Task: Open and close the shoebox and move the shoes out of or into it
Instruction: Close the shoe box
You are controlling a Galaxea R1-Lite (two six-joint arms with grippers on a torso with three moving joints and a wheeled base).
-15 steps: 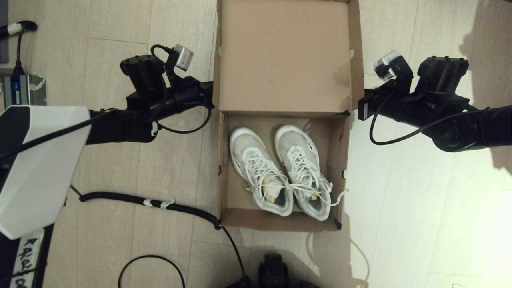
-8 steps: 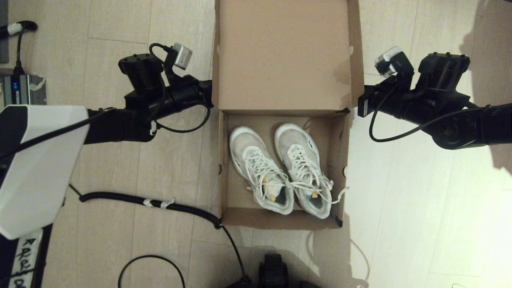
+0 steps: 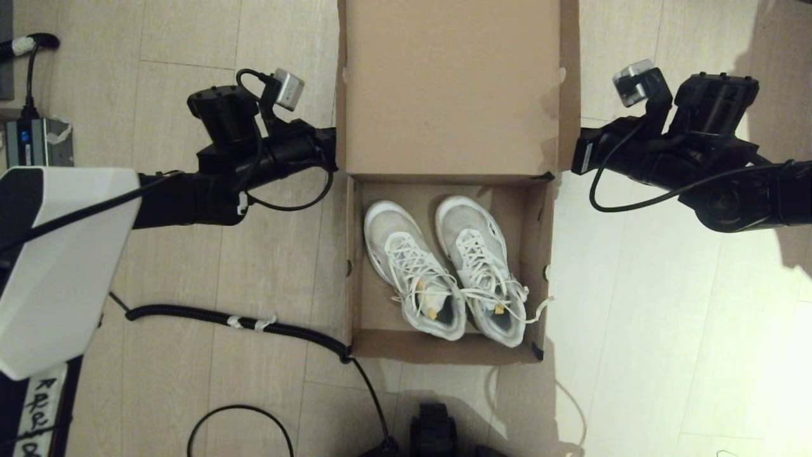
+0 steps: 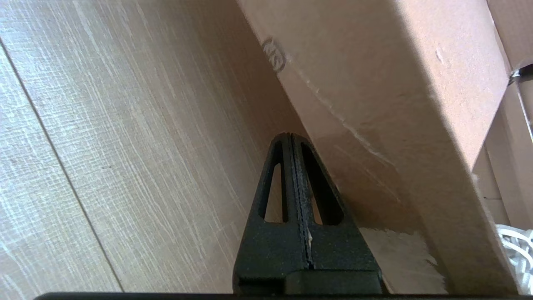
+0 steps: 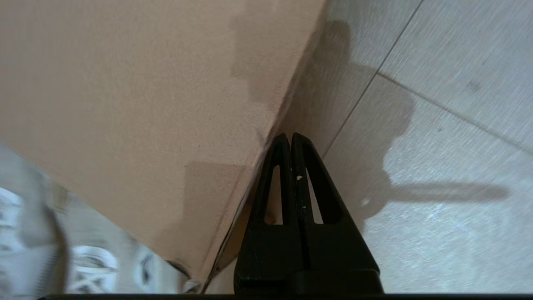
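Standing open at the centre of the head view, the shoebox (image 3: pixel 449 184) has its lid (image 3: pixel 449 89) raised toward the top edge, and the white sneakers (image 3: pixel 444 270) lie side by side inside. The left gripper (image 4: pixel 290 139) and right gripper (image 5: pixel 288 139), fingers pressed together and holding nothing, sit against the lid's left and right sides.

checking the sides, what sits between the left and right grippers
Head view: the raised lid of the brown cardboard shoebox, flanked by left gripper and right gripper.
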